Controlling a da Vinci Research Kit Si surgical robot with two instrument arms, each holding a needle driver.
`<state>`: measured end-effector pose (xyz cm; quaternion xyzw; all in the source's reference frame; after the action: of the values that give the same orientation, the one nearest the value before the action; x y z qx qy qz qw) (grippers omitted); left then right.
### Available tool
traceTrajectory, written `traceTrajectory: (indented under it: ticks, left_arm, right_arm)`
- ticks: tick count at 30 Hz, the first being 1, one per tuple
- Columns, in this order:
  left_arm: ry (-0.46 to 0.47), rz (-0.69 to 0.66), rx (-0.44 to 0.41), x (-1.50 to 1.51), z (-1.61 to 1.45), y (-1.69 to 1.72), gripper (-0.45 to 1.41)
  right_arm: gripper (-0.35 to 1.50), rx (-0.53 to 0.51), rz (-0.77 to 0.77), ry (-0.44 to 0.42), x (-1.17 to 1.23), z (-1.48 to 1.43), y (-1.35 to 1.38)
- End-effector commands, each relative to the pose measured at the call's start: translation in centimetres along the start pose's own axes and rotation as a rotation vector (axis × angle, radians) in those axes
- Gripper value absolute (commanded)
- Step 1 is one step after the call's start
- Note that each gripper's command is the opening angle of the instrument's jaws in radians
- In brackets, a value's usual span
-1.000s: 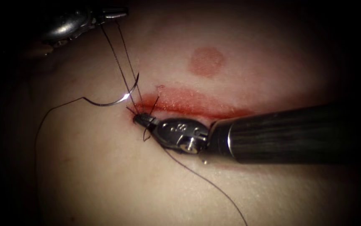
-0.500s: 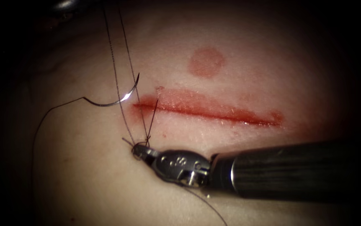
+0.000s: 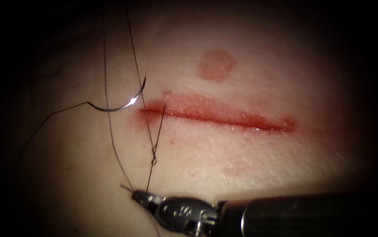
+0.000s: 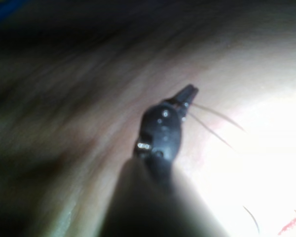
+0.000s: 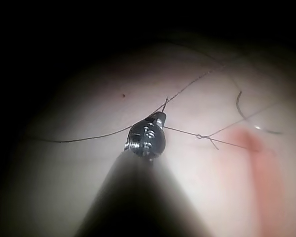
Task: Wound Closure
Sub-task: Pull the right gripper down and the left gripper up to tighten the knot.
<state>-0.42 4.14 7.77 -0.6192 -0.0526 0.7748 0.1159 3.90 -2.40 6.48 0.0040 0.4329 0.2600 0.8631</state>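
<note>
Endoscope view, step: right tool (image 3: 137, 196) has drawn back from the cut (image 3: 215, 116) toward the lower edge of the frame over the last second, pulling thread (image 3: 156, 131) out of the left end of the cut; a knot (image 3: 154, 160) now sits on the strand between cut and tool. Judged: knot tying, throw not yet seated.
Right tool: jaws closed on the thread, just beside a short tail; right wrist view agrees, tool (image 5: 158, 117) clamped on the strand, knot (image 5: 200, 137) a little ahead of it.
Left tool: has left the upper left of the endoscope frame; in the left wrist view its tip (image 4: 187, 92) looks closed with two strands (image 4: 214, 129) running from it, so it grips the thread.
Needle (image 3: 119, 105): lying free on the tissue (image 3: 241, 166), left of the cut, not in the tissue, held by neither tool; thread trails from its tail toward the left.
Next move calls for: opposed tension on both strands so the knot slides down to the cut, without tearing the edge.
Cut look: straight, red, wet; edges apart along its length.
</note>
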Motion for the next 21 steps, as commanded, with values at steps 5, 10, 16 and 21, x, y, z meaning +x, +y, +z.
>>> traceTrajectory:
  ticks: [5, 10, 16, 21]
  left_arm:
    - [-0.002, 0.001, 0.009, -0.02, 0.08, -0.18, -0.35]
    - [-0.01, -0.001, 0.027, 0.08, 0.1, -0.4, -0.35]
    - [-0.022, 0.009, 0.064, 0.2, 0.27, -0.71, -0.35]
    - [-0.055, 0.026, 0.092, 0.12, 0.6, -0.84, -0.35]
  right_arm:
    - [-0.35, 0.041, -0.01, 0.006, 0.07, -0.1, -0.39]
    - [-0.35, 0.063, -0.018, 0.005, 0.15, -0.21, -0.58]
    - [-0.35, 0.073, -0.023, 0.005, 0.19, -0.26, -0.67]
    - [-0.35, 0.077, -0.025, 0.001, 0.17, -0.33, -0.55]
